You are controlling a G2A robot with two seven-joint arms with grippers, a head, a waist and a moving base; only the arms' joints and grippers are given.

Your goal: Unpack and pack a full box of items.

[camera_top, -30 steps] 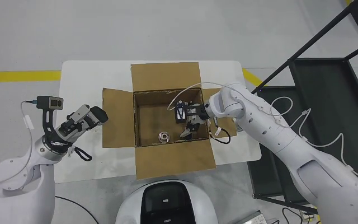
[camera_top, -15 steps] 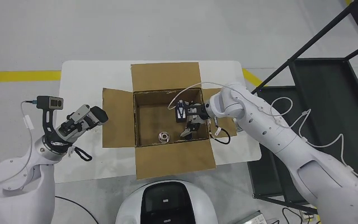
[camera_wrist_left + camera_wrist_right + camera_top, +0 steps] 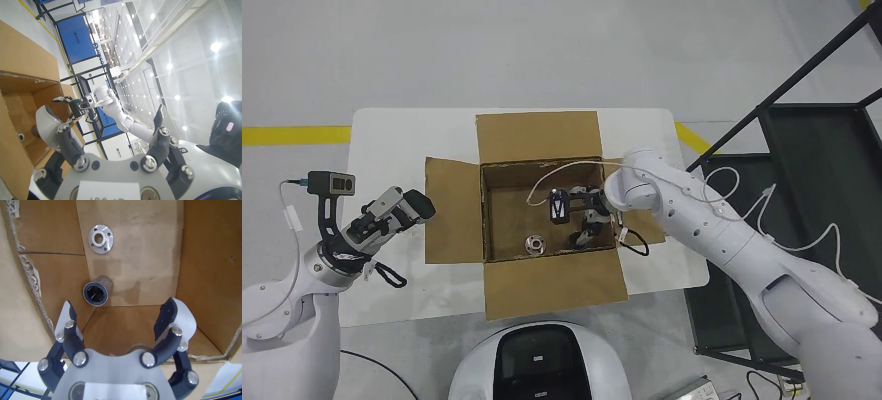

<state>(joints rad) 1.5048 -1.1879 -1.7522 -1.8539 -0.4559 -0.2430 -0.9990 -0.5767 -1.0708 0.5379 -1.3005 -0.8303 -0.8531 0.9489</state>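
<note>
An open cardboard box [image 3: 537,135] stands in the middle of the white table [image 3: 392,140]. On its floor lie a round metal flange [image 3: 535,243] [image 3: 101,239] and a steel cylinder with a black bore [image 3: 96,292]. My right gripper [image 3: 565,222] [image 3: 119,303] hangs open inside the box, above its floor; the cylinder is just ahead of one of its fingers [image 3: 69,311]. Above the table's left side, my left gripper [image 3: 414,206] [image 3: 102,109] is held open and empty, clear of the box's left flap [image 3: 452,210].
A black metal rack [image 3: 812,160] stands right of the table. All four box flaps are folded outward, and the near one [image 3: 557,285] overhangs the table's front edge. A yellow line [image 3: 292,133] runs along the floor at the left.
My right gripper has shifted slightly left, farther into the box. The left arm has not moved.
</note>
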